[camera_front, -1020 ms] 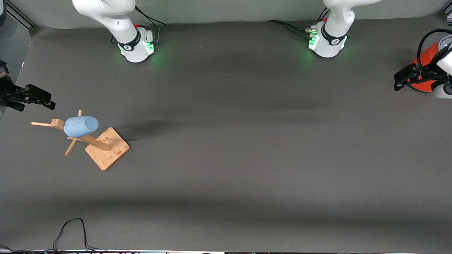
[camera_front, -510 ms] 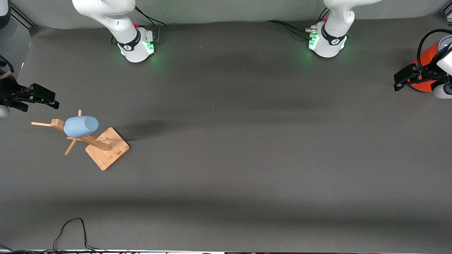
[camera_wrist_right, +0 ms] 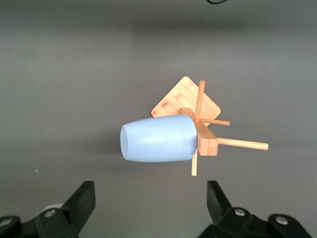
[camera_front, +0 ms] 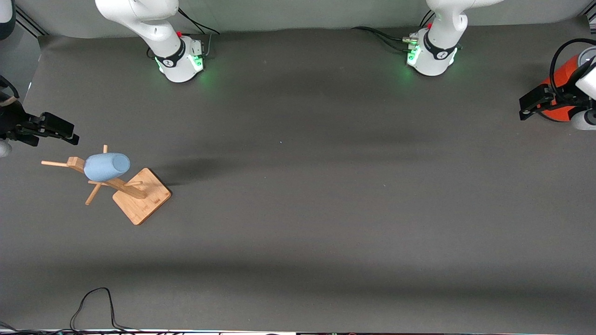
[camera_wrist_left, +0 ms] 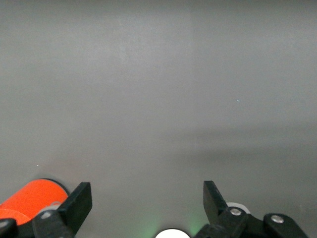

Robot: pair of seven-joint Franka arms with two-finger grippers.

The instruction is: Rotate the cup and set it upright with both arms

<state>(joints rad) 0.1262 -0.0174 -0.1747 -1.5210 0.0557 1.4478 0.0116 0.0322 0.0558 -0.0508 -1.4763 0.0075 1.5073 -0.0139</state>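
Note:
The light-blue cup (camera_front: 106, 167) hangs sideways on a peg of a wooden rack (camera_front: 122, 185), with its closed narrow end pointing away from the post. In the right wrist view the cup (camera_wrist_right: 158, 139) is in front of my open, empty right gripper (camera_wrist_right: 151, 191). In the front view the right gripper (camera_front: 65, 131) hovers over the table's edge at the right arm's end, apart from the cup. My left gripper (camera_front: 527, 108) is open and empty, waiting at the left arm's end beside the orange can (camera_front: 561, 77). Its jaws (camera_wrist_left: 147, 191) are spread wide.
The rack has a square wooden base (camera_front: 142, 196) and several bare pegs (camera_front: 53, 164) sticking out. The orange can also shows in the left wrist view (camera_wrist_left: 29, 196). A black cable (camera_front: 93, 302) loops on the table's near edge.
My right gripper has moved a little in from the table's edge toward the rack. The cup, the rack and the left arm have not moved.

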